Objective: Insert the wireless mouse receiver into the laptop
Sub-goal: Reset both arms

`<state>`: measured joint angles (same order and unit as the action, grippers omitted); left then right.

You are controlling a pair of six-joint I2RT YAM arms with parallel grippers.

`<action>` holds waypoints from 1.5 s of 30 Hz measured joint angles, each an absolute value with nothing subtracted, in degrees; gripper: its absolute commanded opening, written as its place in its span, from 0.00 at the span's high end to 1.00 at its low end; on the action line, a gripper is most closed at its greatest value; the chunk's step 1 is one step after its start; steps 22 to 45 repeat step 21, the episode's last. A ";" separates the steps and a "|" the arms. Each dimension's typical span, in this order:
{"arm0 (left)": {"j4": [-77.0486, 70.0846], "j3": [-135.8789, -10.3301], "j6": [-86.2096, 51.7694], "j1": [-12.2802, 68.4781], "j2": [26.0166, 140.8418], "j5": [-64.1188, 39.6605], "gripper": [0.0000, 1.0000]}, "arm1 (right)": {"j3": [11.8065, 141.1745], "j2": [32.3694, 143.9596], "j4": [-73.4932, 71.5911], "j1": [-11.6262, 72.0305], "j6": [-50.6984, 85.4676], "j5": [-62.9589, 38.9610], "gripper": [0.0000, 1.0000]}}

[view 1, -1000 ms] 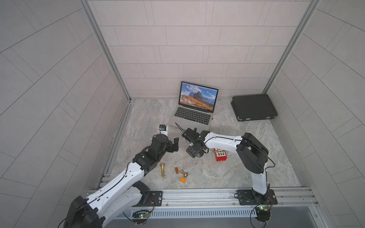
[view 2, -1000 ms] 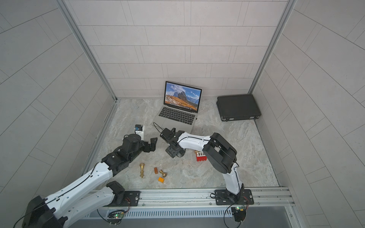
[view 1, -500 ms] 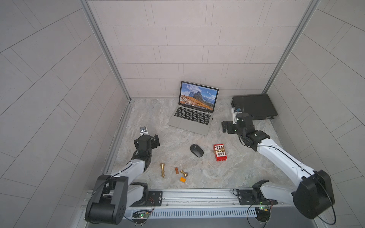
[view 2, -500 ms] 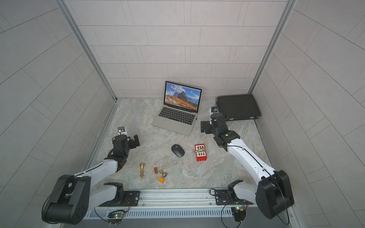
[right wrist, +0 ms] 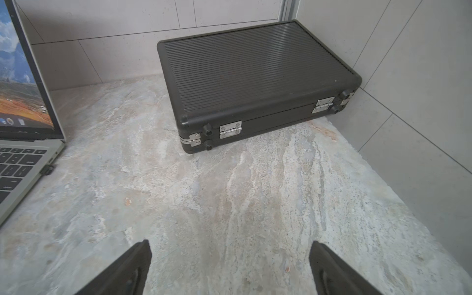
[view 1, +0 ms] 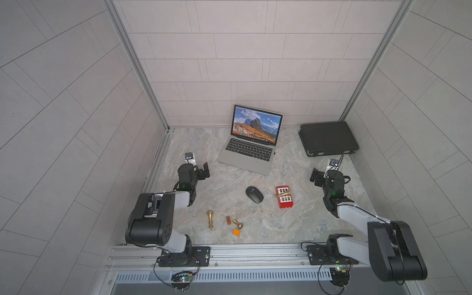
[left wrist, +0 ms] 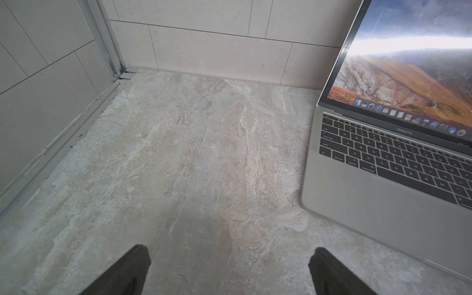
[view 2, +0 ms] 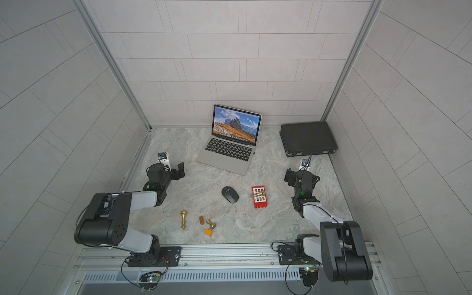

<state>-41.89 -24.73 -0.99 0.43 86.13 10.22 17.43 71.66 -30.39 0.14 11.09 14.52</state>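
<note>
Laptop is open with a mountain wallpaper lit on the screen. It sits at centre-back of the marble tabletop in both top views, turned slightly. Wireless mouse receiver: in the right wrist view it is a small dark stub butted against the laptop's side edge, level with the keyboard and sticking out just above the tabletop. In a top view it is a dark speck on the laptop's right-hand edge. It looks seated in the port, but the plug itself is hidden. Left gripper is at middle left of the frame, near the laptop's front-left corner but apart from it. The left wrist view shows its black fingers spread wide over bare marble, pinching nothing. Right gripper is at middle right, in front of the black ribbed case, which lies closed in the back-right corner. Its fingers are likewise spread wide over bare marble, pinching nothing. The black mouse lies at frame centre in front of the laptop, well apart from both grippers. Just right of the mouse is a red block with a gold chess piece lying across it. At lower centre are a tall gold chess piece, a brown block, a small gold pawn and an orange block, close together. I cannot tell whether the tall piece is standing or lying.
</note>
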 measured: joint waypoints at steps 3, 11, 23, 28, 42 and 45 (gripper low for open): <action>-41.45 -24.73 -1.08 0.38 86.13 10.39 0.00 | 16.78 78.96 -39.70 -0.75 9.85 12.19 0.00; -41.34 -24.73 -1.08 0.38 86.13 10.50 0.00 | 22.26 88.84 -46.78 -0.82 5.74 3.53 0.00; -40.53 -24.73 -1.08 0.38 86.13 10.52 0.00 | 22.94 88.49 -46.74 -0.82 4.86 1.87 0.00; -40.53 -24.73 -1.08 0.38 86.13 10.52 0.00 | 22.94 88.49 -46.74 -0.82 4.86 1.87 0.00; -40.53 -24.73 -1.08 0.38 86.13 10.52 0.00 | 22.94 88.49 -46.74 -0.82 4.86 1.87 0.00; -40.53 -24.73 -1.08 0.38 86.13 10.52 0.00 | 22.94 88.49 -46.74 -0.82 4.86 1.87 0.00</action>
